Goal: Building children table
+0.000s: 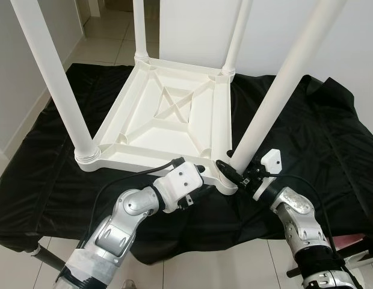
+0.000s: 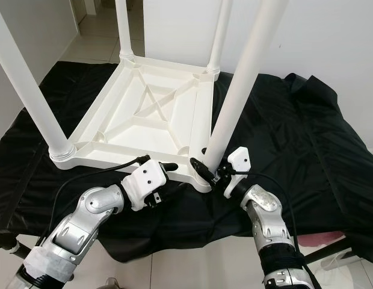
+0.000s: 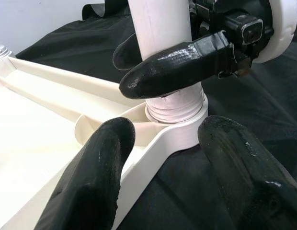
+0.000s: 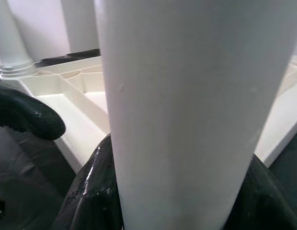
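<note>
Left eye view showed the right gripper [image 1: 230,170] clamped around the base of the near-right leg [image 1: 277,90], one black finger [image 3: 177,67] on either side of the white tube just above its threaded collar. Beside it, the left gripper [image 1: 200,170] sat with its fingers [image 3: 91,182] spread apart, straddling the near-right corner of the upturned tabletop [image 1: 168,114] and touching its outer rim. That white plastic tabletop lay ribbed underside up on a black cloth [image 1: 331,138] spread over a table. A leg stood in each of its four corner sockets: the near-left leg [image 1: 54,72] tilted outward, the two far legs [image 1: 139,27] close to upright against a white wall [image 1: 192,24].
</note>
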